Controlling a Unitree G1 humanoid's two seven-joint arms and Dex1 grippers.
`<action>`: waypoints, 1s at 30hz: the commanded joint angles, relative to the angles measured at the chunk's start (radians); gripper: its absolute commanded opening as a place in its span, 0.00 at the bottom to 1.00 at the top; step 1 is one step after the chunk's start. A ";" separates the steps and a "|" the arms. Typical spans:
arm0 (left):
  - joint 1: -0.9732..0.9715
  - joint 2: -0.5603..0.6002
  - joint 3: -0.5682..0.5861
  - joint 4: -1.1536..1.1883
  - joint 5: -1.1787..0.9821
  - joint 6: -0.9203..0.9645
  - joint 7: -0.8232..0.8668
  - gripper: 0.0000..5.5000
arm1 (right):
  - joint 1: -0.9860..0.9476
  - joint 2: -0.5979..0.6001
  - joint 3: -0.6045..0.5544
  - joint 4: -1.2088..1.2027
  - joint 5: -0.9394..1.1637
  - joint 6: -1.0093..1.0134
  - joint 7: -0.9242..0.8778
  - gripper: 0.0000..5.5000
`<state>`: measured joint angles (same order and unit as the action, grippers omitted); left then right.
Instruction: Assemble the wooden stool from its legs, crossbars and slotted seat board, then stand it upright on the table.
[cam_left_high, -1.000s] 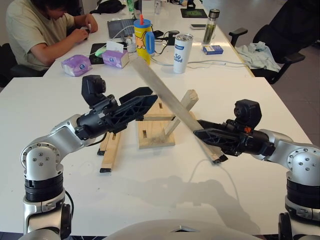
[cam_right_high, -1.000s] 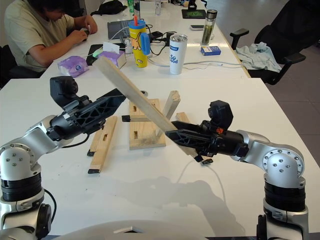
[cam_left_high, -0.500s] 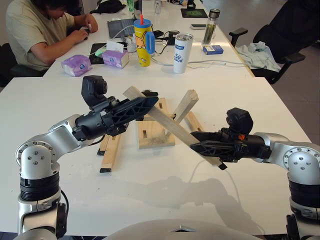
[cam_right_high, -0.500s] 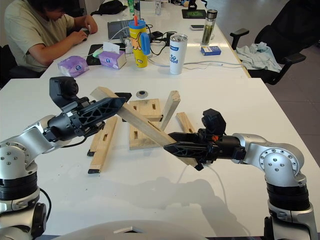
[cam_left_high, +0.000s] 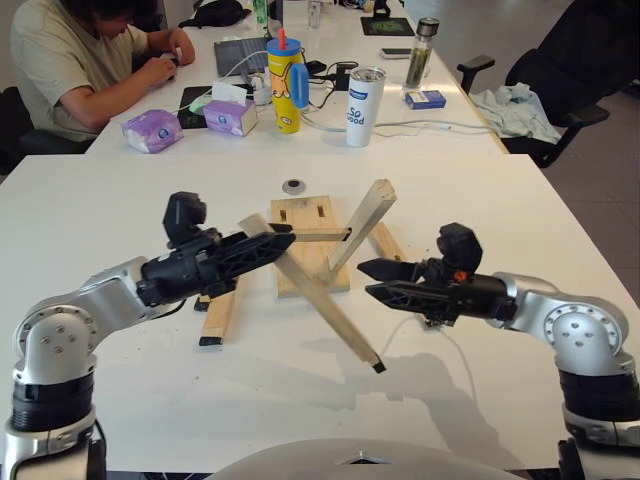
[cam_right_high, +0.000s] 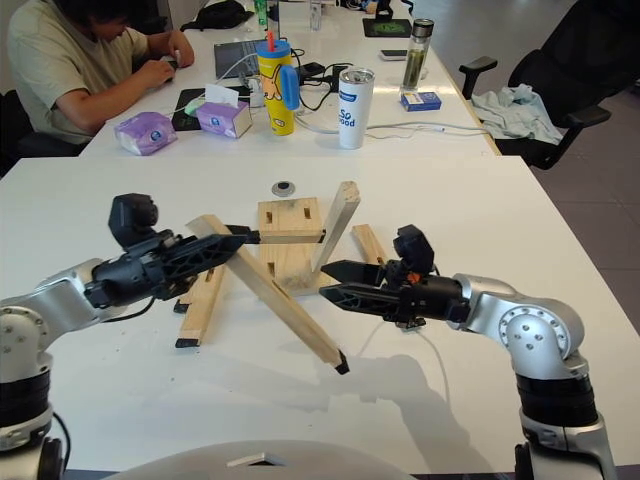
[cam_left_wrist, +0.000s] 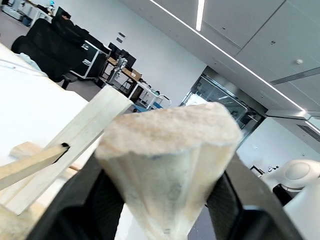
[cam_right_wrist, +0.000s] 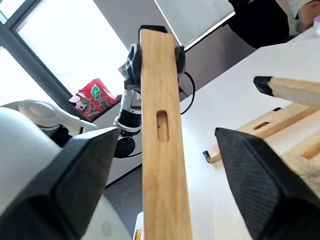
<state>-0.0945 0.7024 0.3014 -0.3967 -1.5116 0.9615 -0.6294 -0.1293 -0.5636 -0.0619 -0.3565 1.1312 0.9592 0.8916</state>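
Note:
My left gripper (cam_left_high: 262, 245) is shut on the top end of a long wooden leg (cam_left_high: 318, 298). The leg slants down toward me, and its dark-tipped foot hangs above the table. In the left wrist view the leg's end (cam_left_wrist: 170, 145) sits between the two fingers. My right gripper (cam_left_high: 372, 280) stands open just right of the leg, apart from it. The slotted seat board (cam_left_high: 300, 275) lies flat behind. A second leg (cam_left_high: 365, 222) leans over it, joined to a crossbar (cam_left_high: 322, 235). More wooden pieces (cam_left_high: 222, 305) lie at the left.
Another wooden piece (cam_left_high: 387, 240) lies right of the board. A small round disc (cam_left_high: 293, 186) sits behind it. On the far table stand a white tumbler (cam_left_high: 366, 105), a yellow bottle (cam_left_high: 285, 80) and tissue packs (cam_left_high: 152, 130). An office chair (cam_left_high: 560, 100) stands at the far right.
My right gripper has let go of the long leg and opened. The leg has swung down from steeply raised, its foot now above the table, held by my left gripper alone.

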 joint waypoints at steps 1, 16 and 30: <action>0.020 0.129 0.119 0.092 0.080 -0.001 -0.084 0.38 | 0.044 0.170 0.105 0.027 -0.165 -0.108 -0.188 0.73; -0.209 0.153 0.114 0.282 0.360 -0.137 -0.206 0.38 | 0.009 0.489 0.158 0.265 -0.551 -0.347 -0.580 0.73; -0.240 -0.026 -0.088 0.234 0.657 -0.358 -0.223 0.38 | 0.016 0.373 0.278 0.280 -0.727 -0.374 -0.469 0.73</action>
<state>-0.3001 0.6977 0.2488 -0.1646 -0.8982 0.6424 -0.8347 -0.1332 -0.1691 0.1641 -0.0759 0.4471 0.5857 0.3959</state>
